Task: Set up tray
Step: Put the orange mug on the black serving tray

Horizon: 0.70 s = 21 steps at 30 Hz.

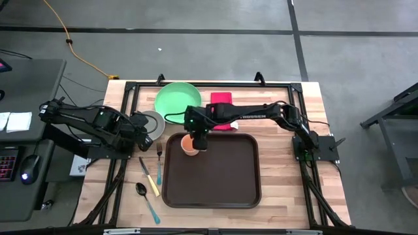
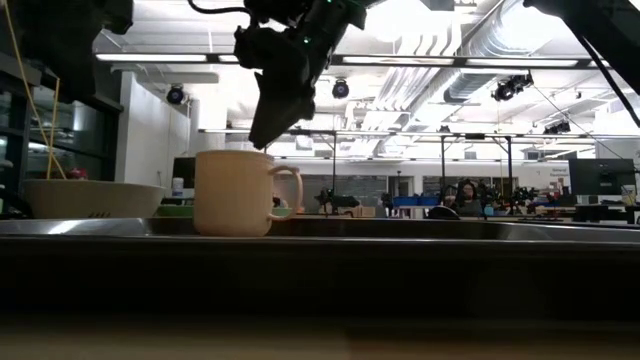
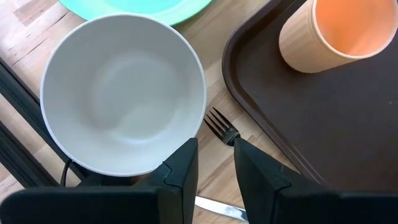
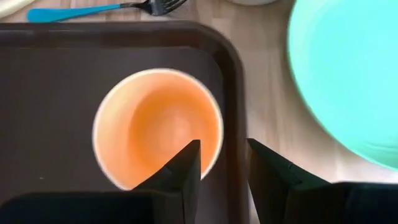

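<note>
Standing upright on the tray (image 1: pixel 222 176), a cup (image 1: pixel 189 145).

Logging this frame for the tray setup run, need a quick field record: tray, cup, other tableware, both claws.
tray: dark brown, centre of the table, holds only the cup
cup: upright, orange inside, in the tray's far-left corner
green plate: on the table behind the tray
white bowl: on the table left of the tray
fork: on the table beside the tray's left rim
right claw: open, above the cup's rim, not gripping it
left claw: fingers apart, empty, over the bowl's edge
</note>
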Motion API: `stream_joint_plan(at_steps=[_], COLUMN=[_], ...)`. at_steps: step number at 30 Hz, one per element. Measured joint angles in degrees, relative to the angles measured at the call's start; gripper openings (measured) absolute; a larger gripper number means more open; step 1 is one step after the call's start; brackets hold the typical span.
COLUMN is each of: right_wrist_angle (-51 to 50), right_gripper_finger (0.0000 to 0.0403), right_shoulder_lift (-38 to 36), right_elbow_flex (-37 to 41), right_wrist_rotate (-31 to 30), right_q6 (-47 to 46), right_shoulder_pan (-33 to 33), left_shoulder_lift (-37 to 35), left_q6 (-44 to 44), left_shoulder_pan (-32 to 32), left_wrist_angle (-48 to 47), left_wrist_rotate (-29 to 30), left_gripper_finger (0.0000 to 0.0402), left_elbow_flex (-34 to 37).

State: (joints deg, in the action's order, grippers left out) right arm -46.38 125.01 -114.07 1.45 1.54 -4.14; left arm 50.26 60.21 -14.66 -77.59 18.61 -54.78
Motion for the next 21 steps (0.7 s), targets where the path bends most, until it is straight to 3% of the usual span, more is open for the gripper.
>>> stream_joint_plan(at_steps=[21], right_wrist_angle=[-14.5], right_gripper_finger=[0.0103], right_shoulder_lift=[0.0], right_elbow_flex=[-1.1], right_wrist_rotate=[-2.2], right_q6=[-3.0], right_shoulder_pan=[-3.1], left_shoulder_lift=[0.0], left_q6=[-0.5], left_shoulder_pan=[0.0], left_wrist_angle=[4.6], left_wrist_rotate=[0.6], left_gripper_finger=[0.0136], left_elbow_flex=[0.0])
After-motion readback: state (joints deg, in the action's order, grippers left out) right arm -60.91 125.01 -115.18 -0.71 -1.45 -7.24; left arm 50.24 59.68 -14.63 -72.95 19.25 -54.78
